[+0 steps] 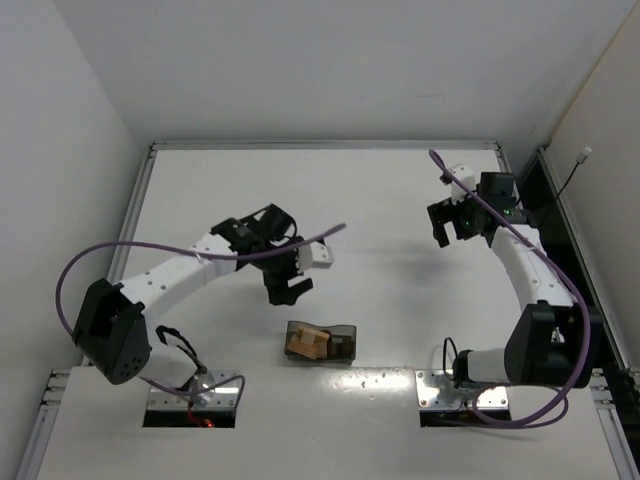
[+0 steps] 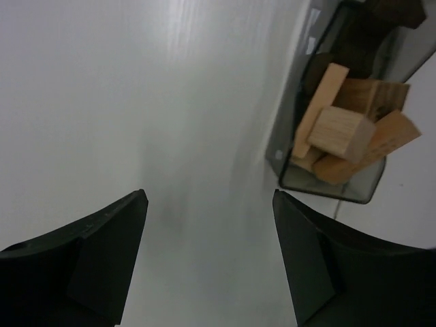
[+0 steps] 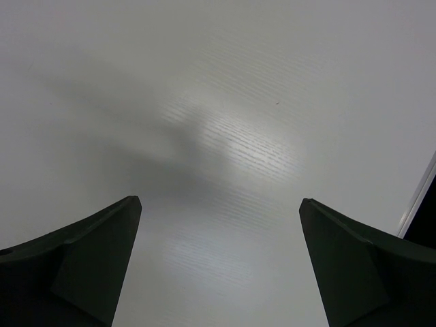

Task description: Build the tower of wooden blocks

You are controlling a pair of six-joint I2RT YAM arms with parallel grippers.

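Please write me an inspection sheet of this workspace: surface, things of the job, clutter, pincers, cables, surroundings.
Surface: white table, clean and smooth.
Job's things: wooden blocks, light and dark, piled loose in a grey translucent bin; no tower built.
Clutter: nothing seen.
Grippers: left pincer open, empty, over the table just behind the bin; right pincer open, empty, far from the bin.
Cables: purple cables loop free along both arms, not touching the bin.
Surroundings: white walls; metal rail along the far edge.
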